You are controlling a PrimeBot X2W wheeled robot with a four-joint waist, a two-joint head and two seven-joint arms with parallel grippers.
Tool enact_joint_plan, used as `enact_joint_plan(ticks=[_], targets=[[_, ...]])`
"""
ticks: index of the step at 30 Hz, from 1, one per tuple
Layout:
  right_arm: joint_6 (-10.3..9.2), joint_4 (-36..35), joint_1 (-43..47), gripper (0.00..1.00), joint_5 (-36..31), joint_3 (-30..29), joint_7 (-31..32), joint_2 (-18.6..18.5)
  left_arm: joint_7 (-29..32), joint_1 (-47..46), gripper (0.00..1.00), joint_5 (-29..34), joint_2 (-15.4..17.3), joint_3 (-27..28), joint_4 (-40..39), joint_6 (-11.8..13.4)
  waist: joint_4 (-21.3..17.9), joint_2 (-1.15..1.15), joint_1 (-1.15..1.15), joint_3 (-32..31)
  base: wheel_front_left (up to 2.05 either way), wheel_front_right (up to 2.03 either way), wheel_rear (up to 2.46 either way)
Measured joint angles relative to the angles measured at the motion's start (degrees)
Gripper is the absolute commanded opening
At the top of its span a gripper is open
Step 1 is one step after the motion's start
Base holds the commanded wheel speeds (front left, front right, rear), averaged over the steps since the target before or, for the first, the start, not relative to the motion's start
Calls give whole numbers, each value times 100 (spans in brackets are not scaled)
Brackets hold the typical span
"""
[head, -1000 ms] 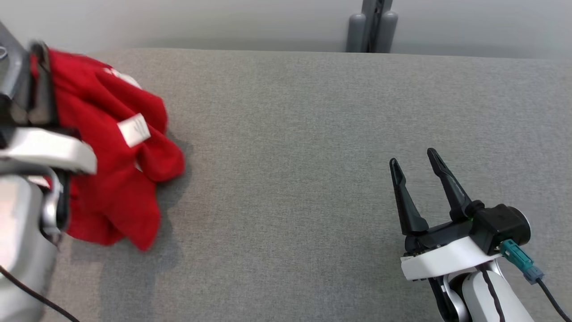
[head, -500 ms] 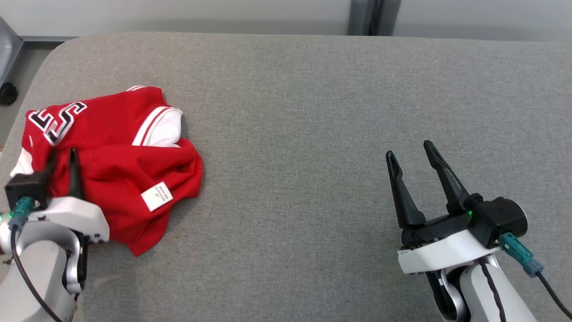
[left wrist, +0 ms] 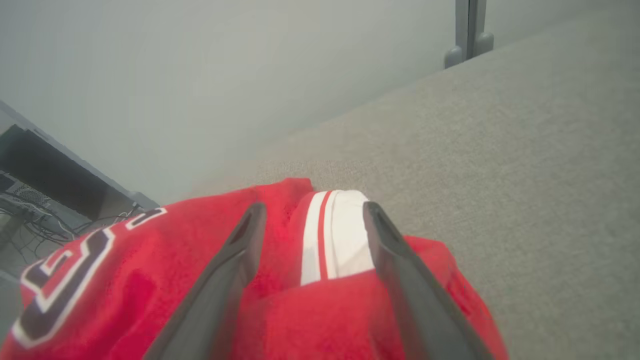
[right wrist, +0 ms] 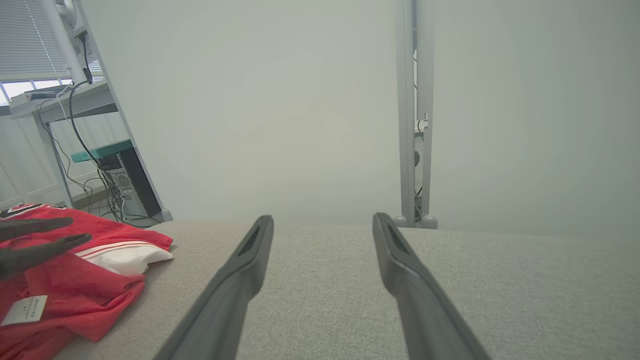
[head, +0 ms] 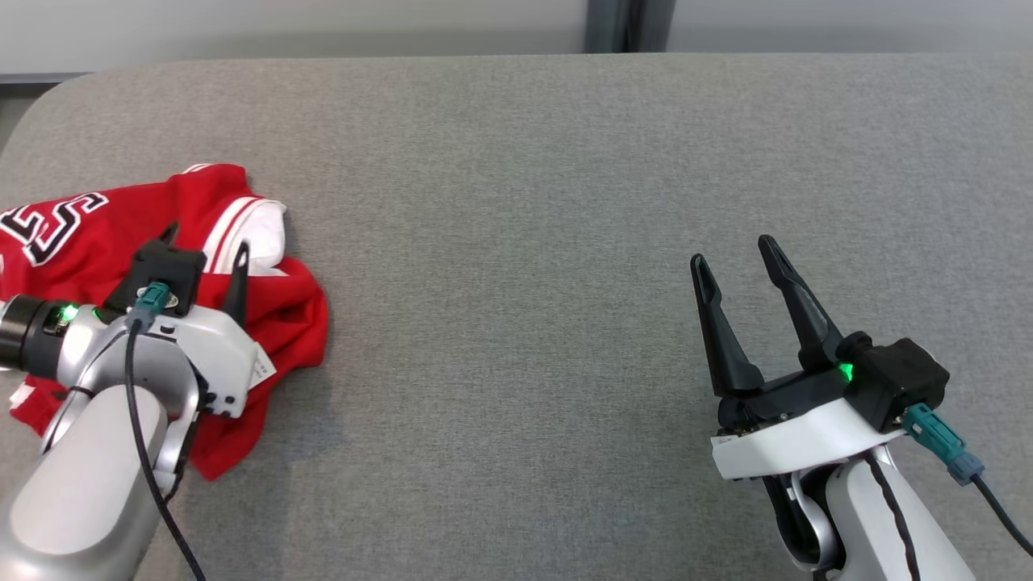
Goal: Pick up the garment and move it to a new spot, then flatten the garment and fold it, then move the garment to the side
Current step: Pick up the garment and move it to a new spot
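Left gripper [head: 206, 240] gapes over the red jersey [head: 294, 323]; right gripper [head: 731, 250] gapes empty. Limp, probably light: take the striped trim [left wrist: 320, 235].

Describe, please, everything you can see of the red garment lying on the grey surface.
The red garment is a jersey-like top in soft knit-looking cloth, with red-striped white trim, dark white-edged numerals and a white label. It lies crumpled and unfolded in a heap at the left end of the grey padded surface, near its rounded corner. The open left gripper sits over it, fingers either side of the trim; whether they touch the cloth is unclear.
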Motion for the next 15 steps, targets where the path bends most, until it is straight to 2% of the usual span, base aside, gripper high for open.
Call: enact_joint_plan(ticks=[4, 11, 12, 13, 14, 15], targets=[[0, -2, -28, 100, 51, 24, 0, 0, 839, -69, 100, 235, 220, -238, 114, 44, -115, 0, 0, 39, 0, 0, 0], [0, -13, -66, 100, 113, 20, 0, -1, 1942, -18, 100, 153, 328, -356, 16, 99, -216, 0, 0, 79, 0, 0, 0], [0, -14, -66, 100, 118, 21, 0, -1, 2001, 3, 84, 153, 364, -366, -21, 111, -222, 0, 0, 80, 0, 0, 0], [0, -13, -66, 100, 126, 22, 0, -1, 2008, 16, 6, 153, 390, -361, -67, 131, -226, 0, 0, 80, 0, 0, 0], [0, -13, -66, 100, 127, 22, 0, 0, 2001, 35, 0, 156, 420, -356, -121, 154, -228, 0, 0, 77, 0, 0, 0], [0, -12, -66, 100, 129, 18, 0, -1, 1957, 72, 0, 155, 436, -339, -178, 179, -229, 0, 0, 72, 0, 0, 0]])
